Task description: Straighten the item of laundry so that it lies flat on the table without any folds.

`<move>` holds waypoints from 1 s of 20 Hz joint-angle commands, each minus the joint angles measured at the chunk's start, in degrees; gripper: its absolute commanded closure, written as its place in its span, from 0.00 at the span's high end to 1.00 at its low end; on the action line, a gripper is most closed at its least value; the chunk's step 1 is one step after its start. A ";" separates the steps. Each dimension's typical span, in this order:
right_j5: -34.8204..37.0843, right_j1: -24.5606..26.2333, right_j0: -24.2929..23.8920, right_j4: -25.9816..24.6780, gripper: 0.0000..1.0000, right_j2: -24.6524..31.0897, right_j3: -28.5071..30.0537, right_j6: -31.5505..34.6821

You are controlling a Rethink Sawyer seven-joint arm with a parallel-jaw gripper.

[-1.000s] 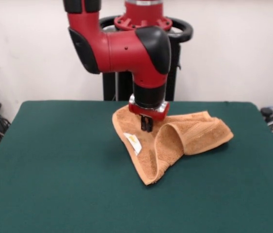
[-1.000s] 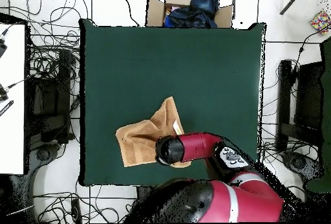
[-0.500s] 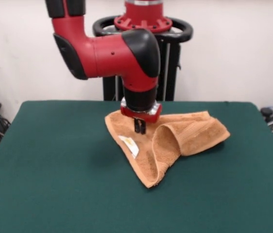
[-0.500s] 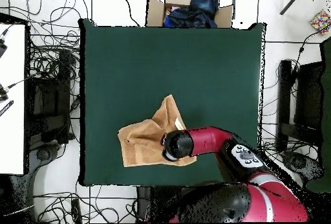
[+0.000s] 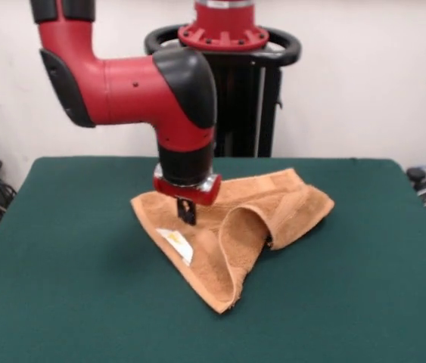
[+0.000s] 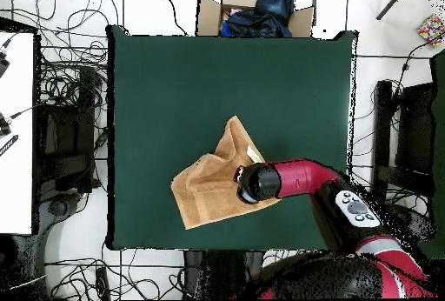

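The item of laundry (image 5: 231, 227) is an orange-tan towel, crumpled on the green table (image 5: 69, 287) with a raised fold arching at its middle and a point trailing toward the front edge. Its white tag (image 5: 176, 243) shows on the left flap. My gripper (image 5: 186, 212) comes straight down onto the towel's left part, fingers together and pinching the cloth. In the overhead view the towel (image 6: 207, 197) lies near the table's (image 6: 174, 89) bottom edge, and the arm's wrist (image 6: 255, 183) covers the gripper.
A cardboard box (image 6: 209, 15) with dark clothes stands beyond the table's top edge in the overhead view. Cables lie on the floor all round, and a white surface (image 6: 16, 132) is at the left. The black pedestal (image 5: 262, 106) stands behind the table.
The gripper has moved left in the front view, dragging the towel with it; the whole towel has shifted the same way and its fold has stayed raised.
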 commanded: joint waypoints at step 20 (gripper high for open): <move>14.40 0.37 -2.86 -1.20 0.00 6.93 -21.67 -32.24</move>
